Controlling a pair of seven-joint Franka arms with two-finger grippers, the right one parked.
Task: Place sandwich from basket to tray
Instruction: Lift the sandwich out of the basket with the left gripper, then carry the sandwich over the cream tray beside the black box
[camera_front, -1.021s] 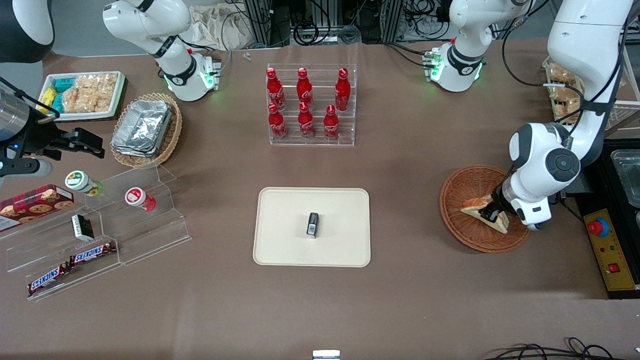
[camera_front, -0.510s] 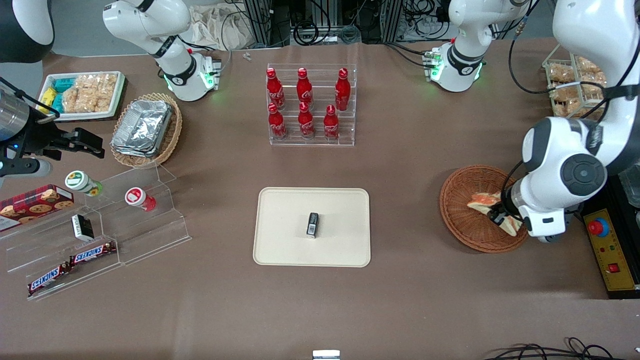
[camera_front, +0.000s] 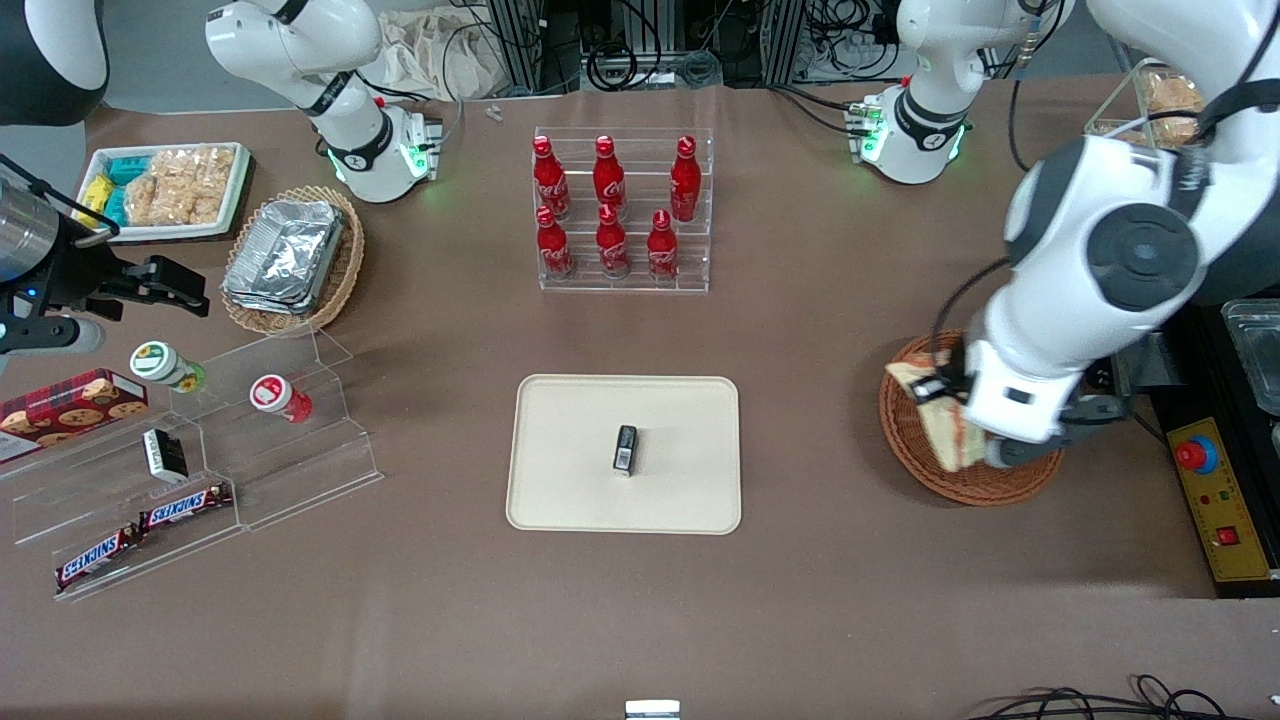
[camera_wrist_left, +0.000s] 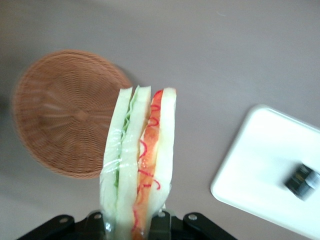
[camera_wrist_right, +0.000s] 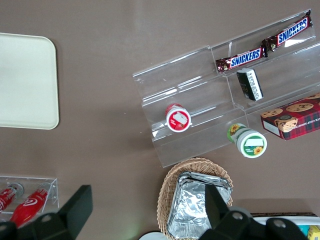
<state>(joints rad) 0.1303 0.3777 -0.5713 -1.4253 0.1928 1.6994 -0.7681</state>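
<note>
My left gripper (camera_front: 950, 405) is shut on the sandwich (camera_front: 935, 415), a wrapped wedge of white bread with green and orange-red layers, and holds it in the air above the reddish-brown wicker basket (camera_front: 905, 440). In the left wrist view the sandwich (camera_wrist_left: 140, 160) stands upright between my fingers (camera_wrist_left: 160, 222), with the basket (camera_wrist_left: 65, 112) empty below it. The cream tray (camera_front: 560, 470) lies at the table's middle, toward the parked arm from the basket, and shows in the left wrist view (camera_wrist_left: 250, 170) too.
A small black box (camera_front: 625, 448) lies on the tray. An acrylic rack of red bottles (camera_front: 620, 210) stands farther from the camera than the tray. A red emergency button panel (camera_front: 1215, 495) sits beside the basket at the working arm's end.
My gripper has lifted the sandwich out of the basket and swung it toward the tray side of the basket. The arm's wrist has risen and turned.
</note>
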